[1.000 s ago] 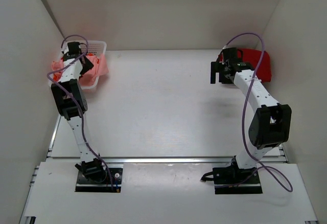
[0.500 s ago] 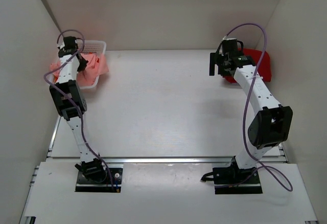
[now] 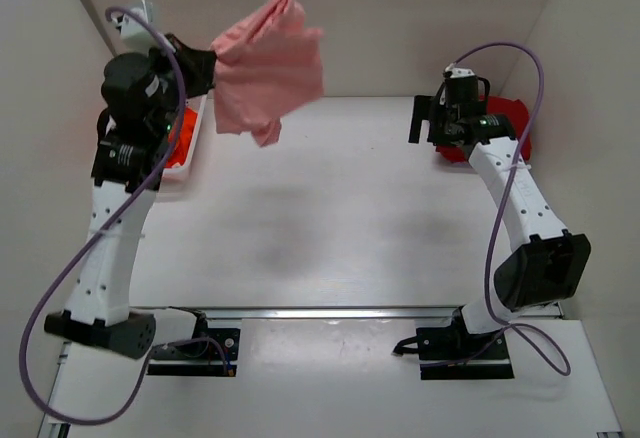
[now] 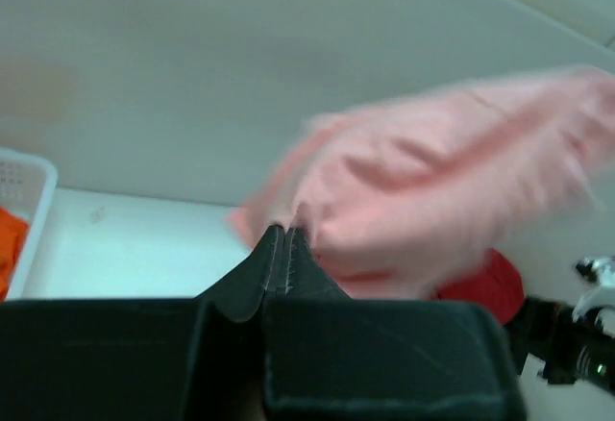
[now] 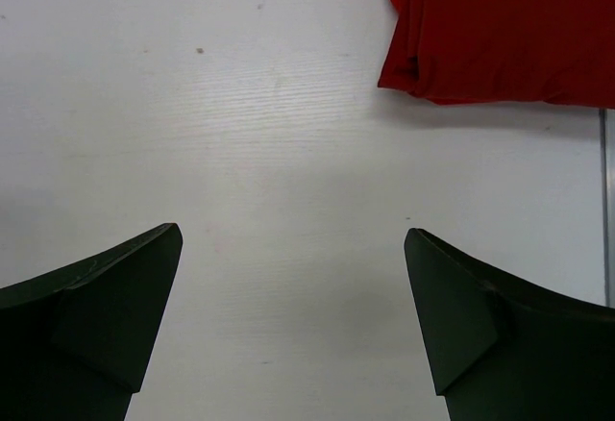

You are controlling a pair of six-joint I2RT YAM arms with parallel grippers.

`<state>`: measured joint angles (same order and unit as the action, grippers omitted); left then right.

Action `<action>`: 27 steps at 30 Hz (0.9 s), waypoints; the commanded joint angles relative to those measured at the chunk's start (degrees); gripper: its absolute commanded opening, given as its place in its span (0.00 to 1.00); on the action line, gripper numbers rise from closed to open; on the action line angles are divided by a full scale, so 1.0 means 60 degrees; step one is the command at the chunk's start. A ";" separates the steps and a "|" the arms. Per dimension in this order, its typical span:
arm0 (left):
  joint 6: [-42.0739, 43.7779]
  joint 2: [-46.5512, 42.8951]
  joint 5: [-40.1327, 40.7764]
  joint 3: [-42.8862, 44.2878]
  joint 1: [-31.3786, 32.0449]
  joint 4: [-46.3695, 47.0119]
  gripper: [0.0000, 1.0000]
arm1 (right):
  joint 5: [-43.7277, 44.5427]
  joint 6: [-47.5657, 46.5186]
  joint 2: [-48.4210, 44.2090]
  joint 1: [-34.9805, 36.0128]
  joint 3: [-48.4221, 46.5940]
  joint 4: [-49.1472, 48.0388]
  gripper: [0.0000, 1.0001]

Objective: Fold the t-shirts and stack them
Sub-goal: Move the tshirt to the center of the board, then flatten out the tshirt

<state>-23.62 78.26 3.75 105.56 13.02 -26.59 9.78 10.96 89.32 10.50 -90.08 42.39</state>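
Left tool (image 4: 283, 240) clamped shut on 1 pinch of pink shirt (image 3: 268, 63), held high over the far-left corner of the worktop (image 3: 330, 208); cloth bunched, blurred. Right tool (image 5: 293, 248) gaping, empty, raised near the folded red shirt (image 5: 500, 27) at the far-right corner. Best course, I judge: lower slowly toward the middle, let the cloth settle, then give the right tool a 2nd edge to spread it flat.
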 commanded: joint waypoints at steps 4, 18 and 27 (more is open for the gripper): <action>0.0053 -0.0506 -0.0273 -0.3879 0.0276 0.0564 0.00 | -0.1394 0.0429 -0.0941 -0.0388 0.0629 -0.0912 0.99; 0.0113 -0.0429 -0.2706 -0.8772 -0.0016 0.0331 0.69 | -0.2274 0.1481 -0.0766 0.2539 0.2590 -0.2418 0.99; -0.0195 -0.1003 -0.1549 -1.0328 -0.0544 0.0711 0.75 | -0.2480 0.2113 0.0552 0.4475 0.2915 -0.2920 0.99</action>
<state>-24.62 73.10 -8.73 43.55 9.15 -23.55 -4.82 21.47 91.39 35.53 -70.65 28.86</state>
